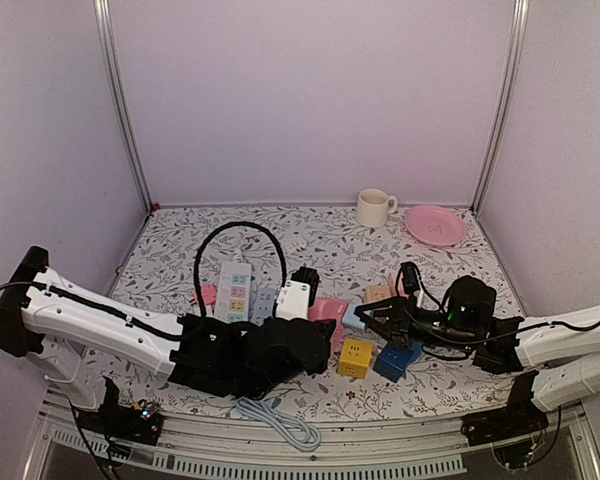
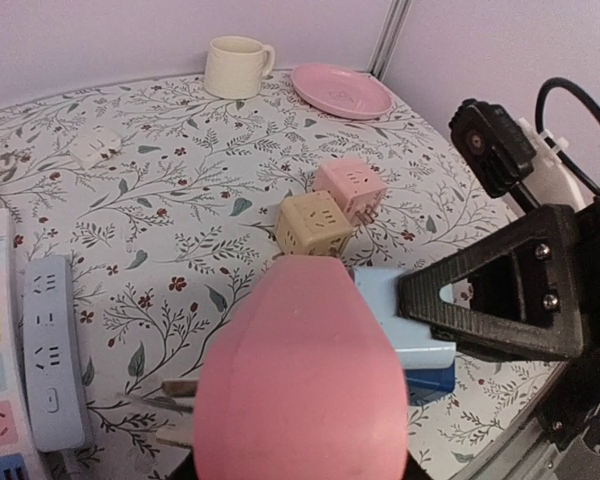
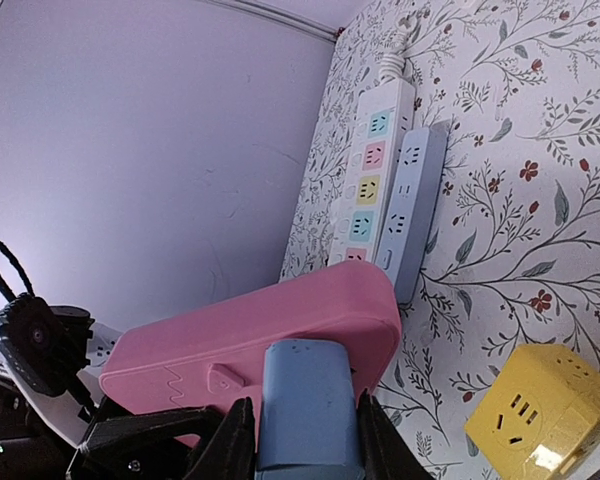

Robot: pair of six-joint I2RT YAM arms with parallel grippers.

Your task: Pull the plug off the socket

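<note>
A pink socket block (image 1: 328,312) is held above the table by my left gripper (image 1: 313,338), which is shut on it. In the left wrist view the block (image 2: 300,380) fills the foreground and hides my own fingers. A light blue plug (image 1: 354,317) sits against the block's right side and looks seated in it. My right gripper (image 1: 372,322) is shut on this plug. In the right wrist view the plug (image 3: 308,390) sits between my black fingers (image 3: 232,440), pressed against the pink block (image 3: 270,325). The plug (image 2: 405,320) and the right fingers (image 2: 490,290) also show in the left wrist view.
A yellow cube socket (image 1: 355,357) and a blue one (image 1: 395,362) lie just below the grippers. A tan cube (image 2: 313,222) and a pink cube (image 2: 350,188) lie behind. Two power strips (image 1: 235,290) lie to the left; a cup (image 1: 375,207) and a pink plate (image 1: 435,225) lie farther back.
</note>
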